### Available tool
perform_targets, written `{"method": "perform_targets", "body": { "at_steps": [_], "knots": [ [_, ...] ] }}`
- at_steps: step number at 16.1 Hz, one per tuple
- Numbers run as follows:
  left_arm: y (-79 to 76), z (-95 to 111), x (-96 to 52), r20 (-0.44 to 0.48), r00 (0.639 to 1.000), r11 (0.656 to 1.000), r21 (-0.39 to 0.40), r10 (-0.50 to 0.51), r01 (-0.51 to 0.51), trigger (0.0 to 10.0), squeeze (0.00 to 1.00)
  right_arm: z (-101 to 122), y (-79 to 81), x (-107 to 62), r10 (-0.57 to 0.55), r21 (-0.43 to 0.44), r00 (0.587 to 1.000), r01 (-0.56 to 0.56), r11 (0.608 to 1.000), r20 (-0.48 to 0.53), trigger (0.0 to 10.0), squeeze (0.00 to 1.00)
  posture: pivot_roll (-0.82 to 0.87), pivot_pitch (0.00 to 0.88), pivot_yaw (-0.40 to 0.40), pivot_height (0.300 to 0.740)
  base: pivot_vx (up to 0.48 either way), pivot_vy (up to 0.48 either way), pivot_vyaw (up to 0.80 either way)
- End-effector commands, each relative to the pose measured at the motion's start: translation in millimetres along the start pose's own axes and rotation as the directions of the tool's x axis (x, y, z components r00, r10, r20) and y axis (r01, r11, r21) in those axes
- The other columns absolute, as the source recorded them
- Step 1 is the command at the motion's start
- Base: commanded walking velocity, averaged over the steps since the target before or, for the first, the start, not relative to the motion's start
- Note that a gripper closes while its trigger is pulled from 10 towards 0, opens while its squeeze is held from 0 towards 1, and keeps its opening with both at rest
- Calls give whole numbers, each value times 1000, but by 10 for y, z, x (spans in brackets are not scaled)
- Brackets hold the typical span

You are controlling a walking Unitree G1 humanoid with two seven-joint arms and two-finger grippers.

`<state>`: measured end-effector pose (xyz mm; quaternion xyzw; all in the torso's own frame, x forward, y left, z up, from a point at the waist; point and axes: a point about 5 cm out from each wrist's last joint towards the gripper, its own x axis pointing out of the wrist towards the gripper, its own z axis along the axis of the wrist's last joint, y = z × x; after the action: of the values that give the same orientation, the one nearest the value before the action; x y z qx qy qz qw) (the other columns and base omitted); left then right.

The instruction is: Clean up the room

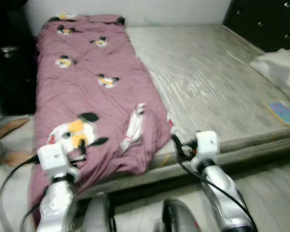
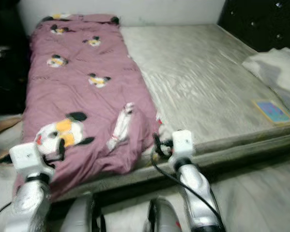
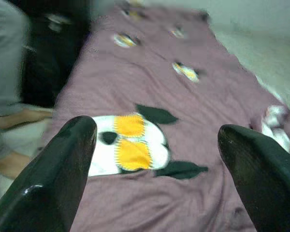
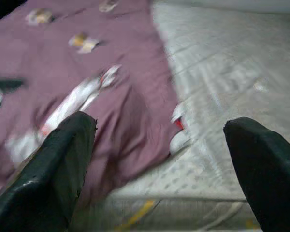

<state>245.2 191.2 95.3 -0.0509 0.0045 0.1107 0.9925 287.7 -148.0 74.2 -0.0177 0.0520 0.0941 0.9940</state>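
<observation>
Both hands spread, empty: left hand [image 3: 154,159] over purple blanket [image 1: 87,92] near bed [image 1: 208,72] foot edge, right hand [image 4: 159,154] by blanket's rumpled corner. Risks: views blurred, grab may miss; blanket overhangs edge, one-sided pull could drag it onto floor.

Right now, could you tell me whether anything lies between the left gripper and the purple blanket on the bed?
Nothing visible does. The left gripper, fingers spread open, hovers at the near end of the purple blanket, with only open air before the cartoon print. The right gripper, also open, is near the blanket's right edge by the bare mattress.
</observation>
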Motion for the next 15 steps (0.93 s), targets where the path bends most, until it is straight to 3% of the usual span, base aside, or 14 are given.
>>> {"method": "perform_targets", "body": {
  "at_steps": [1,8,12,15],
  "knots": [
    [88,-113,-60,-51,998,999,11,44,-44,10000,0,40,28,40,18,-2,1000,-18,1000,11,10000,0,45,113,-54,622,0,0,0],
    [126,-129,-55,-61,996,997,22,72,-71,10000,0,40,44,49,30,-2,999,-30,1000,11,10000,0,44,127,-55,622,0,0,0],
    [133,-133,-60,-66,995,997,21,72,-71,10000,0,34,56,37,35,3,999,-35,999,10,10000,0,43,134,-54,580,0,0,0],
    [130,-120,-59,-58,995,997,19,75,-74,10000,0,26,56,36,37,4,999,-37,999,5,10000,0,43,138,-54,580,0,0,0]
  ]
}}
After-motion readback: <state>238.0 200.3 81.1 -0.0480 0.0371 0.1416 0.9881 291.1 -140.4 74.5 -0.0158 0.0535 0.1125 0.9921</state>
